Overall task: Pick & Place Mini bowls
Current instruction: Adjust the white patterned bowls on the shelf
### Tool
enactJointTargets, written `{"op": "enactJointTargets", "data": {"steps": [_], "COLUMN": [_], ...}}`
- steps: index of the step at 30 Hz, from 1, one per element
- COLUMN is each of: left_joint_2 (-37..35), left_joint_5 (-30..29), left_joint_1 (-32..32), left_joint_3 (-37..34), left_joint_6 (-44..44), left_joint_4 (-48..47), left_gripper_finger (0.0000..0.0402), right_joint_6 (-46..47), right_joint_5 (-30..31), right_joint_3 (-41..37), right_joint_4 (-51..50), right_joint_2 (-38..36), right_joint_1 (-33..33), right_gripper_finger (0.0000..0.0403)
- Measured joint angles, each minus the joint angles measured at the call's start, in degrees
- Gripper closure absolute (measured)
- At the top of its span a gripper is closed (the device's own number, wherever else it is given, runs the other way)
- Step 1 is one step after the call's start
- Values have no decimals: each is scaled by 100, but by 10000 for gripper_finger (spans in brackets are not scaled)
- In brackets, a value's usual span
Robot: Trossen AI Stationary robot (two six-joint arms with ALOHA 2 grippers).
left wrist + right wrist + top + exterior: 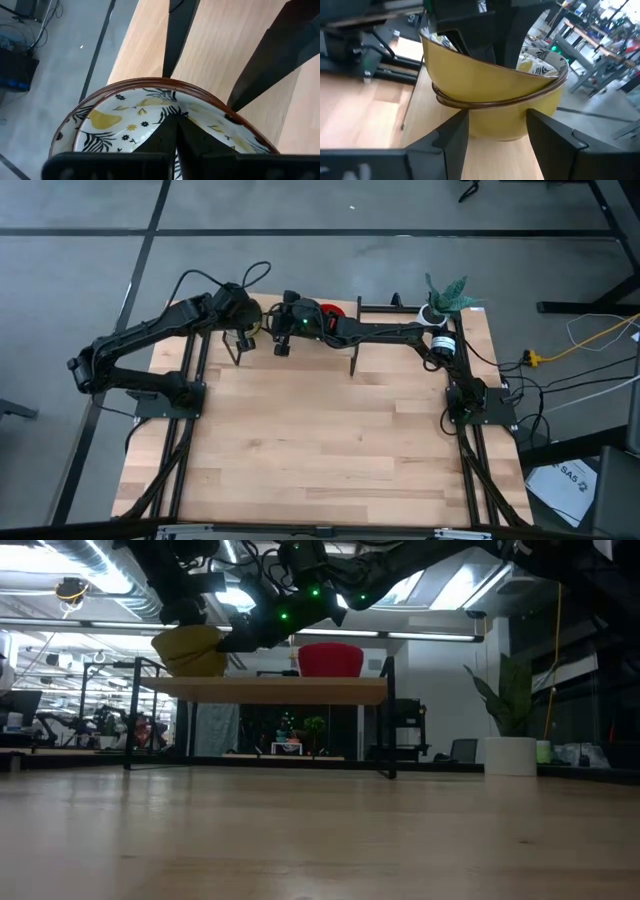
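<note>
- Right wrist view shows two small round bowls, yellow outside and white with leaves and flowers inside, stacked at the left end of the raised wooden shelf (pixel 270 690).
- The top yellow bowl (pixel 485 70) sits tipped inside the bottom yellow bowl (pixel 495 117), with one side higher than the other.
- The left gripper (pixel 172 120) is shut inside the top yellow bowl, just above the shelf.
- The right gripper (pixel 497 119) has both fingers on the same side of the bottom yellow bowl. It looks like it is holding that bowl down on the shelf.
- A shiny red round bowl (pixel 330 660) sits on the shelf too, near the right end and apart from the stack.
- I think the job now is to pull the two yellow bowls apart.
- The left gripper does not pinch the rim. The smooth bowl could slip out and fall onto the shelf or off its edge.
- If the bowls stick together, the bottom yellow bowl could lift up too and then drop.
- The stack sits near the end of the shelf, so a sideways push could knock it off.
- The two grippers are very close over the shelf, so they could bump each other.
</note>
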Motion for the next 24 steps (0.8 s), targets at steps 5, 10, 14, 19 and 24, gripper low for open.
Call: {"op": "enactJointTargets", "data": {"steps": [5, 10, 14, 19, 24], "left_joint_2": [10, 12, 43, 153, 279], "left_joint_5": [165, 220, 333, 341, 433], "left_joint_1": [0, 2, 37, 95, 101], "left_joint_3": [199, 395, 397, 409, 417], "left_joint_6": [250, 478, 532, 608, 675], "left_joint_4": [-72, -136, -172, -119, 6], "left_gripper_finger": [399, 400, 400, 399, 399], "right_joint_6": [439, 742, 741, 751, 742], "right_joint_5": [-16, -23, -23, 111, 174], "right_joint_3": [0, 0, 129, 241, 341], "right_joint_4": [11, 81, -58, -96, -320], "right_joint_2": [-3, -17, -17, -17, -28], "right_joint_1": [2, 7, 13, 15, 15], "right_gripper_finger": [208, 208, 208, 208, 208]}}
